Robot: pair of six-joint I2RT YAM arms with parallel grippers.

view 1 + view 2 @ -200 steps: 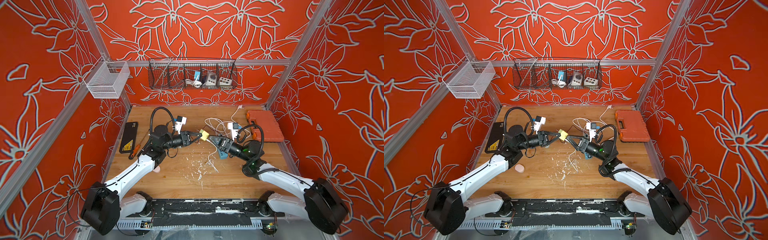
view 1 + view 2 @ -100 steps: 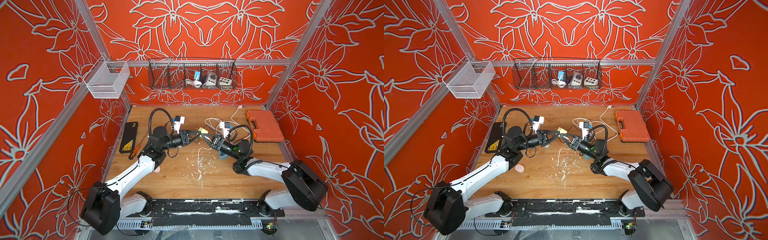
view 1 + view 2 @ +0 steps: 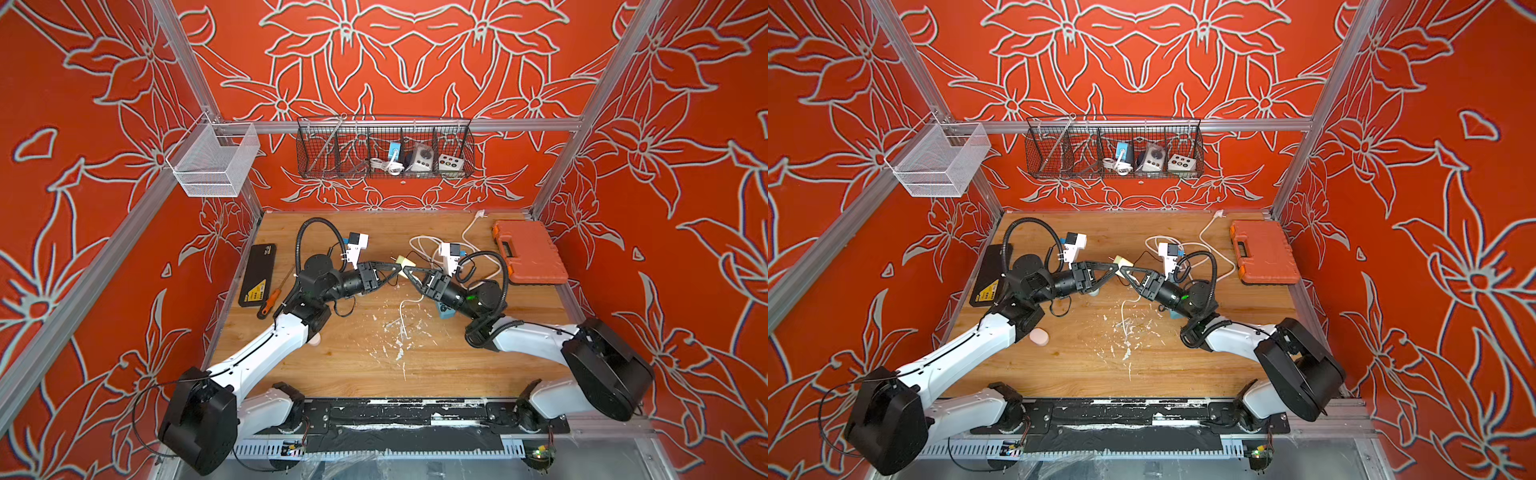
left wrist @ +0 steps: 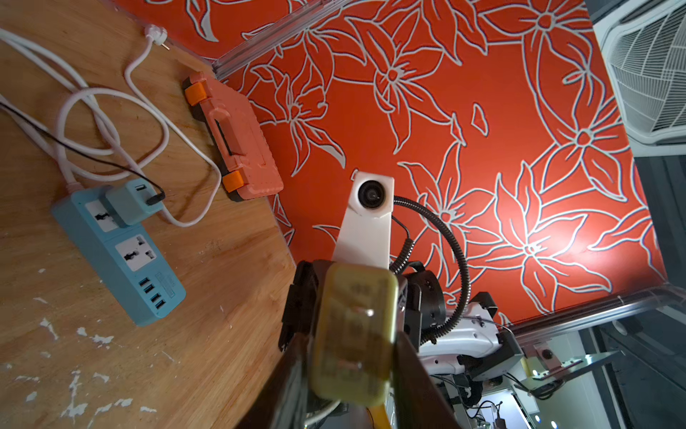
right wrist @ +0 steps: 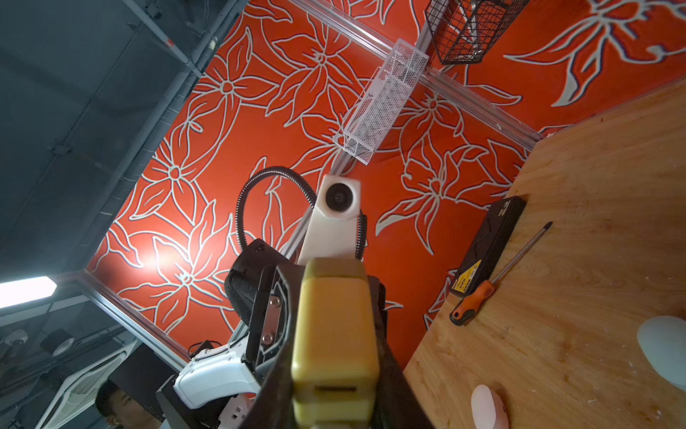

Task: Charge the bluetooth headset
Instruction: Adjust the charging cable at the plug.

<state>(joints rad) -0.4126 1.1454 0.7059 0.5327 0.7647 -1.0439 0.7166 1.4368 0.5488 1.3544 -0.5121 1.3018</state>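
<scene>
Small pale-yellow charger plug, rounded corners, airborne over the middle of the wooden table

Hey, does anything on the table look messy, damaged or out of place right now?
Yes. White flakes are scattered over the middle of the wooden table, like chipped paint or scraps. At the back edge a white plug lies loose on the wood, plugged into nothing, its cord looping toward the blue power strip.

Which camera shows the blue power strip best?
The left wrist view: the whole blue power strip shows, sockets included. Both top views catch only a corner under the right arm; the right wrist view misses it.
</scene>
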